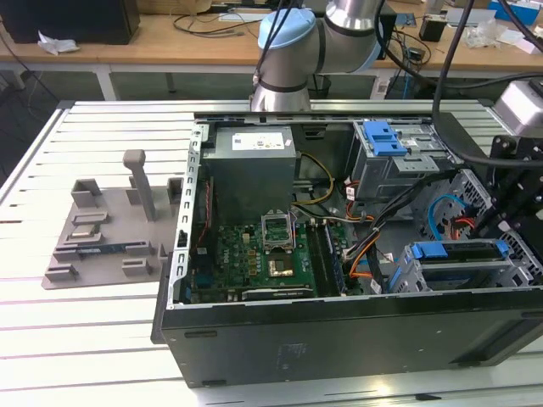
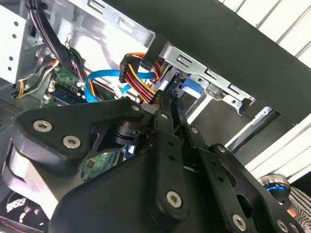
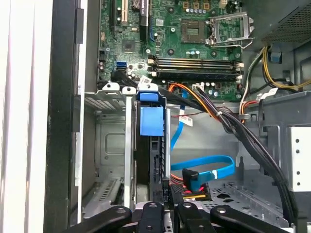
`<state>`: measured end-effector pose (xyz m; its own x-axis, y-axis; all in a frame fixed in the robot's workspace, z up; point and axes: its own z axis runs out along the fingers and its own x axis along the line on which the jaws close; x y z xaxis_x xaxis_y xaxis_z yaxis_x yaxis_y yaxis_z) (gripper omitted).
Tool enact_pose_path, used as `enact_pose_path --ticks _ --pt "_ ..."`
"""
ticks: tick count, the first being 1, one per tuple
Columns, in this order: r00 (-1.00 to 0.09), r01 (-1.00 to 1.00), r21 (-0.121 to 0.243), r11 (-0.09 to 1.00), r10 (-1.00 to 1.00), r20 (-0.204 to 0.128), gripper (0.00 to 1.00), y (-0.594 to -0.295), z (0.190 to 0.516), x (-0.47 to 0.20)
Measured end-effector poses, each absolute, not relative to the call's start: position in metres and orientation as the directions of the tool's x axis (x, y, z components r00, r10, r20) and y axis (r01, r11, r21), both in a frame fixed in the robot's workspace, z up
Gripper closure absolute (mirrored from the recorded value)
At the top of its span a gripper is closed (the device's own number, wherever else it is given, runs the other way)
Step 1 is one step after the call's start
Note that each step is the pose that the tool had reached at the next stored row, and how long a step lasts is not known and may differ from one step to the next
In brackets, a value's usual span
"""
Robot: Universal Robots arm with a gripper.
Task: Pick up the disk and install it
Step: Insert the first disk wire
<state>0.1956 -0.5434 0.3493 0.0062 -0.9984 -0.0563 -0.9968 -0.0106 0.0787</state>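
The disk (image 3: 151,145) stands on edge in a slot of the silver drive cage (image 3: 109,145), with its bright blue carrier tab at the end nearest the motherboard. In the exterior view the disk (image 1: 458,253) sits in the cage at the front right corner of the open computer case. My gripper (image 3: 167,196) is at the disk's other end, its black fingers (image 2: 164,109) shut together and their tips near the cable plugs. I see nothing held between the fingers. In the exterior view, my gripper (image 1: 501,229) hangs over the right end of the cage.
A green motherboard (image 1: 254,254) and a grey power-supply box (image 1: 253,170) fill the case's left half. Blue data and orange-yellow power cables (image 3: 194,174) lie beside the cage. Another cage with a blue part (image 1: 386,137) stands behind. A grey fixture (image 1: 110,229) lies on the slatted table.
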Motion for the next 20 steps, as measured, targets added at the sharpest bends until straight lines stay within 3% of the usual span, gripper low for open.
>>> enact_pose_path --ticks 20 --pt "0.006 -0.997 0.079 -0.011 -0.998 -0.056 0.82 -0.549 0.336 0.194"
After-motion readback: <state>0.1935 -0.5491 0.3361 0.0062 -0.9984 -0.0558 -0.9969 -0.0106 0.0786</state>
